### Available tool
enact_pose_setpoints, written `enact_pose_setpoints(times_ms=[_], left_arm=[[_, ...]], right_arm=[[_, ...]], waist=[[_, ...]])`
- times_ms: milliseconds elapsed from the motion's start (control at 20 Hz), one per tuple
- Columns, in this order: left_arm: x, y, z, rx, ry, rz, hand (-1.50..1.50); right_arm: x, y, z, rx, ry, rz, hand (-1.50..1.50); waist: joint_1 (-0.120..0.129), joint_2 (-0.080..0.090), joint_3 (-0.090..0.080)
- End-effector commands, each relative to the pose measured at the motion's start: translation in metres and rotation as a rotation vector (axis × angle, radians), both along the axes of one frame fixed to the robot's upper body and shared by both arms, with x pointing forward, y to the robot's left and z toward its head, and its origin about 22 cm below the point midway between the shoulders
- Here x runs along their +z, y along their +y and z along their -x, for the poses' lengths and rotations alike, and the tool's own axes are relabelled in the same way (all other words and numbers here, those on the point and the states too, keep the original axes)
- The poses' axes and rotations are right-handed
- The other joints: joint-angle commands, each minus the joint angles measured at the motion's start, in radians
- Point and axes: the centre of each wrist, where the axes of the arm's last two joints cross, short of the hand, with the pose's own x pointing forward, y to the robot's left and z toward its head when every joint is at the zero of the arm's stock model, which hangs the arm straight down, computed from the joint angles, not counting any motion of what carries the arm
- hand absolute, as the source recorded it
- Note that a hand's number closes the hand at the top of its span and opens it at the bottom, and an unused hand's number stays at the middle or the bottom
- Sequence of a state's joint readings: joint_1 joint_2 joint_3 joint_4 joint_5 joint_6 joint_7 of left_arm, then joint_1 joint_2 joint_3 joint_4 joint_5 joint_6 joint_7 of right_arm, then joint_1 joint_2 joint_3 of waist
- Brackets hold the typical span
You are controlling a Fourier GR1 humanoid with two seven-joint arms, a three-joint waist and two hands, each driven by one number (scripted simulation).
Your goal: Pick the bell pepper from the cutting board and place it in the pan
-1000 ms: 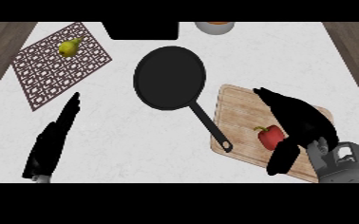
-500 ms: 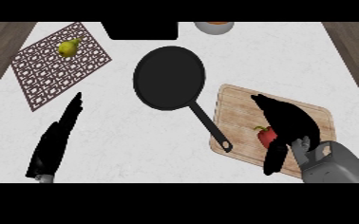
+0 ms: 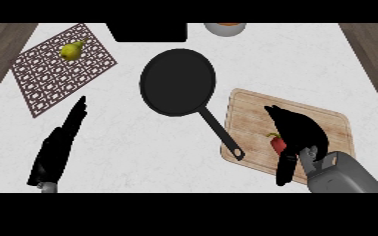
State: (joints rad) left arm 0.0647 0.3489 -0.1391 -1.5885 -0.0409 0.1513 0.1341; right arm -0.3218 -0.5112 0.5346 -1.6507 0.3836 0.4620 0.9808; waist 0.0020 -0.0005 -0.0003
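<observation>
Down on the wooden cutting board [image 3: 251, 111], toward its near edge, sits the red bell pepper [image 3: 278, 143], and the right hand [image 3: 297, 131] is draped over most of it. Only a sliver of red and a bit of green stem peek out on the hand's left side. From the head view, the one view there is, the fingers look curled down around the pepper, thumb trailing toward the board's near edge, though I can't quite tell whether they have actually closed on it or only cup it.

A pepper like that should be light and hollow, with a waxy, smooth skin that can slide between fingers, and walls that give a little but won't bruise easily. Best hold, I'd judge, is around its broad middle, fingers on one side and thumb opposite, not by the thin stem.

Off to the left the black pan [image 3: 178, 81] lies well apart from the board's pepper, its long handle running down to the board's left edge. The left hand [image 3: 61, 145] rests at the lower left, fingers straight, holding nothing.
</observation>
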Motion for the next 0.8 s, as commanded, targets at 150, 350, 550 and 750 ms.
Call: enact_pose_setpoints(times_ms=[150, 350, 550, 750], left_arm=[[-0.008, 0.018, -0.009, 0.003, 0.008, -0.002, 0.00], [0.009, 0.009, 0.006, 0.007, -0.015, -0.013, 0.00], [-0.007, 0.003, -0.001, 0.000, -0.011, -0.005, 0.00], [-0.003, 0.009, -0.001, 0.001, 0.007, 0.000, 0.00]], right_arm=[[-0.009, -0.008, 0.001, -0.053, 0.045, 0.085, -1.50], [-0.024, -0.006, -0.007, -0.050, 0.046, 0.089, -1.50], [-0.034, 0.006, -0.014, -0.056, 0.048, 0.085, -1.50], [-0.048, -0.012, -0.009, -0.045, 0.032, 0.074, -1.50]], waist=[[-0.003, 0.000, 0.000], [0.004, 0.000, 0.000], [0.002, 0.001, 0.000], [0.000, 0.001, 0.000]])
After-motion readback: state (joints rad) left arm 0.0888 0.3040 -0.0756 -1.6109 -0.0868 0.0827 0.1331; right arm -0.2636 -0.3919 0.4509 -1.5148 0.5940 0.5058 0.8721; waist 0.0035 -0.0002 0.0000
